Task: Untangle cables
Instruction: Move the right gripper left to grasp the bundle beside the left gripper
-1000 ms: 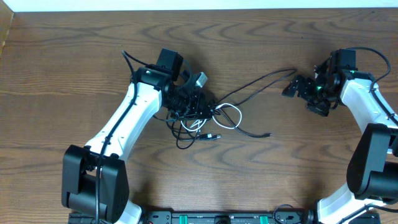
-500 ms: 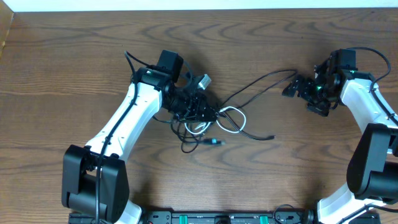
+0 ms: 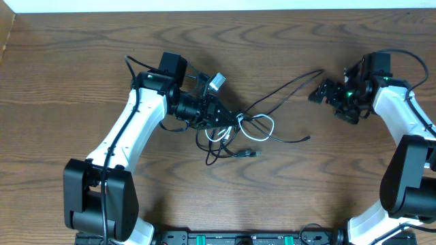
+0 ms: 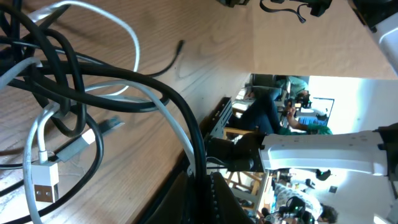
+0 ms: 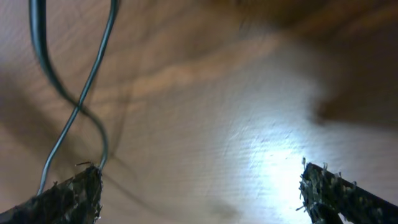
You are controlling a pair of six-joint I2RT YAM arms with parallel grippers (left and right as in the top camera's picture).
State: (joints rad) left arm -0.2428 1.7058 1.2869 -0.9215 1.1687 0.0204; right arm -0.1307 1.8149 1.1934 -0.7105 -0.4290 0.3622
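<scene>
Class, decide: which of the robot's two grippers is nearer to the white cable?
Left. The left gripper is right beside the white cable, shut on a black cable tangled with it. The right gripper hangs open well off to the right of it.

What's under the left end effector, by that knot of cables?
The knot of cables: black loops crossed with the white cable, on the wooden table. The left end effector covers the knot's left part from overhead, so the crossings there are hidden.
</scene>
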